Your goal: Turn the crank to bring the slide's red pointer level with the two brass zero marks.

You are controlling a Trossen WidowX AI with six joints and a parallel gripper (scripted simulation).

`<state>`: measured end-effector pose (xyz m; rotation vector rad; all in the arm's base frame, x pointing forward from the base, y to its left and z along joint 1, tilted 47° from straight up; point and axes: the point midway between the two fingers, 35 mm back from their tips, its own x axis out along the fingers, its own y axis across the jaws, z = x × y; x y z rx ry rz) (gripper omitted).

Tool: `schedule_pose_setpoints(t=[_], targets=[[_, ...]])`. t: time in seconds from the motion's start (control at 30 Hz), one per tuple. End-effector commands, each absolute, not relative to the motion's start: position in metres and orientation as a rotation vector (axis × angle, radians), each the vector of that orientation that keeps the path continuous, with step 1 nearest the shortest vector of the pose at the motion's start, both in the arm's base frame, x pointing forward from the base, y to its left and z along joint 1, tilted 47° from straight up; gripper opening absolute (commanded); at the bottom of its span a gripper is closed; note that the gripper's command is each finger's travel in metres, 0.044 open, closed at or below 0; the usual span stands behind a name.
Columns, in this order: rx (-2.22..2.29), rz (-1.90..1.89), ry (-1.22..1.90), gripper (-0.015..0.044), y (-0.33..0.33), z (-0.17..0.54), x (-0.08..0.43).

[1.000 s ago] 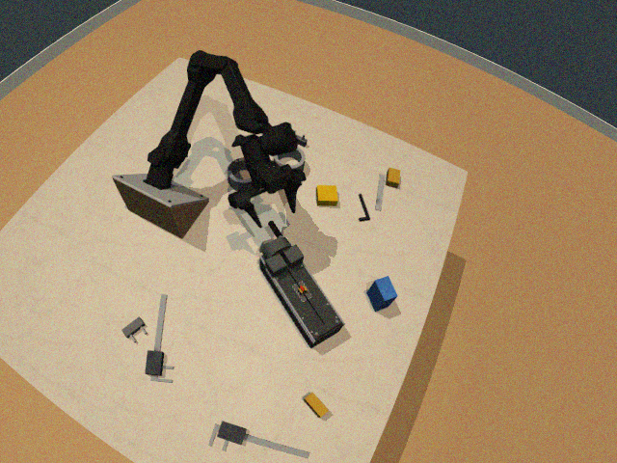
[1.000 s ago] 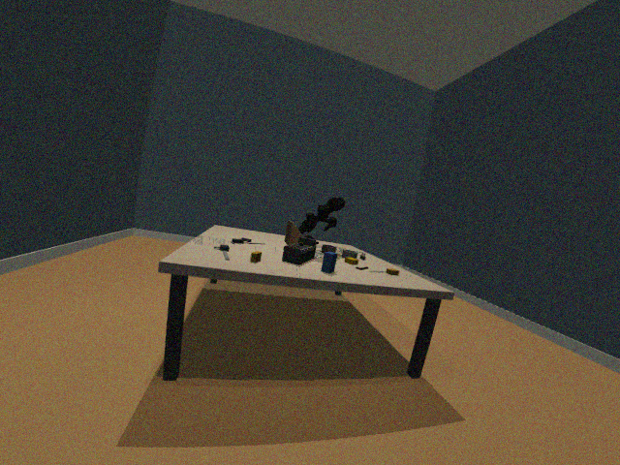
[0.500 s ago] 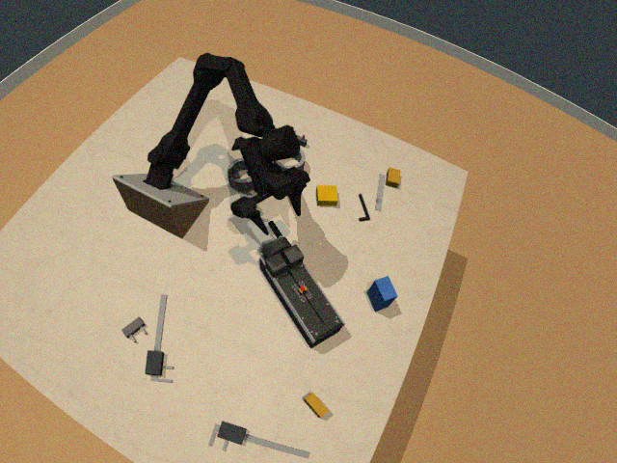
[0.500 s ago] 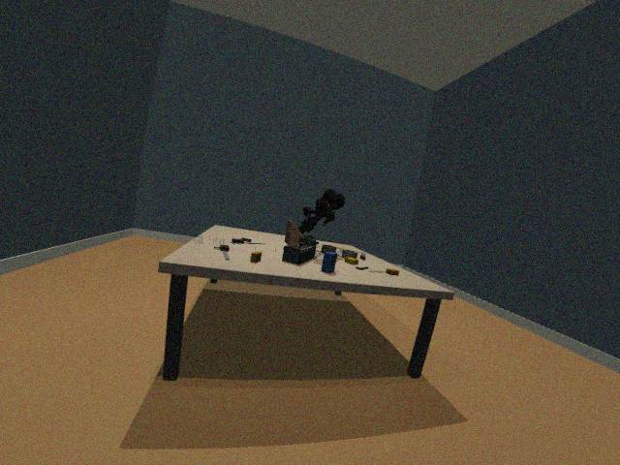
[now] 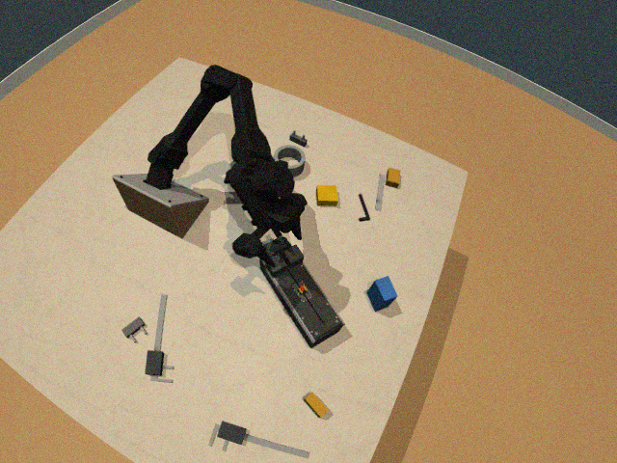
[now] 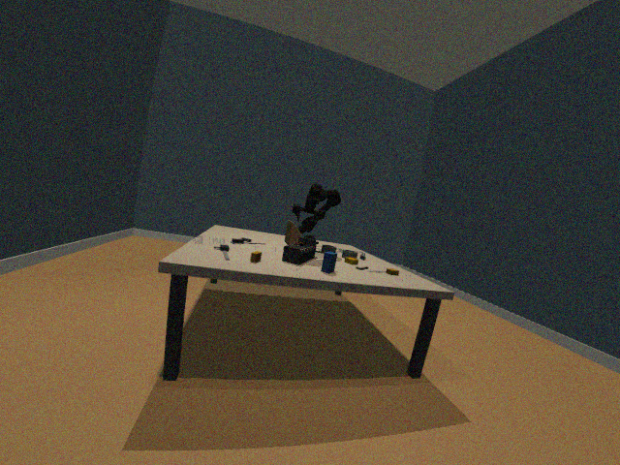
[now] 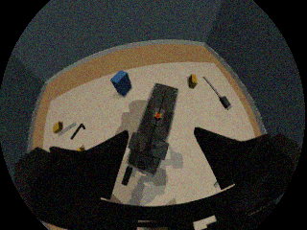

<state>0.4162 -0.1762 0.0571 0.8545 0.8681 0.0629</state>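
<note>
The machine is a long dark box (image 5: 324,326) (image 6: 298,253) (image 7: 168,98) with raised dark blocks at the end nearest the arm. The red pointer (image 5: 302,288) (image 7: 158,116) sits at the slot between small yellow marks; it looks close to level with them, but it is too small to tell exactly. The black crank handle (image 7: 127,175) shows beside the near end in the wrist view, low and left of the gap between the fingers. My gripper (image 5: 285,251) (image 7: 161,132) is wide open and empty, raised above the machine's near end, apart from the handle. The crank's arm is mostly hidden.
A blue block (image 5: 383,292) (image 6: 328,262) (image 7: 121,82) stands beside the machine. A yellow block (image 5: 327,195), a grey ring (image 5: 289,171) and a black angled key (image 5: 364,207) lie nearer the arm. Two caliper-like tools (image 5: 154,363) (image 5: 231,431) and an orange block (image 5: 315,404) lie farther out.
</note>
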Motion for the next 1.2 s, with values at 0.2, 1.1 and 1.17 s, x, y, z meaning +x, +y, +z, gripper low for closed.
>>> schedule_pose_setpoints(t=[0.2, 1.1, 1.17], targets=[[0.812, 0.137, 0.826, 0.0440, -0.185, 0.028, 0.427], [0.810, 0.144, 0.821, 0.0440, -0.163, 0.004, 0.430], [0.809, 0.145, 0.822, 0.0440, -0.172, 0.012, 0.429]])
